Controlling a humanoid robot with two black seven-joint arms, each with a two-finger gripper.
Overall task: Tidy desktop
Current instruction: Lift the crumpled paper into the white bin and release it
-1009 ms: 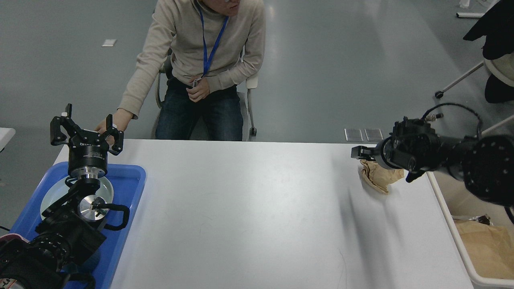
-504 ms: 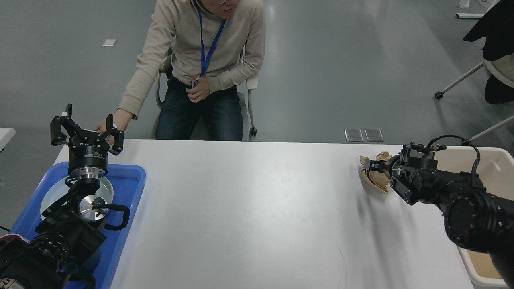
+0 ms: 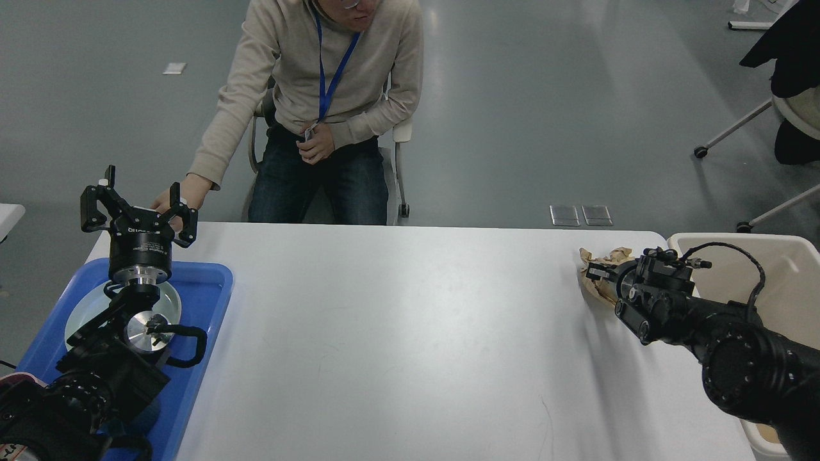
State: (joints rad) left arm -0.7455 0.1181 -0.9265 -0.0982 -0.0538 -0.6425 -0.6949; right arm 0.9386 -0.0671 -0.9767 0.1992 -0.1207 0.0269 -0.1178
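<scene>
The white desktop [image 3: 397, 320] fills the middle of the head view. A crumpled brown paper wad [image 3: 599, 294] lies on it near the far right corner. My right gripper [image 3: 599, 271] is down on top of the wad, touching it. It is seen end-on and dark, so its fingers cannot be told apart. My left gripper [image 3: 138, 208] is open and empty, pointing up above the far end of the blue tray [image 3: 208, 282].
The blue tray holds a white plate [image 3: 86, 310] under my left arm. A beige bin [image 3: 785, 269] stands off the desktop's right edge, behind my right arm. A seated person [image 3: 327, 96] faces the far edge, one hand [image 3: 172, 203] right behind my left gripper.
My right arm has come down and drawn back toward the right; its gripper went from above the paper wad to resting on it. The wad shifted slightly right. The left arm has not moved.
</scene>
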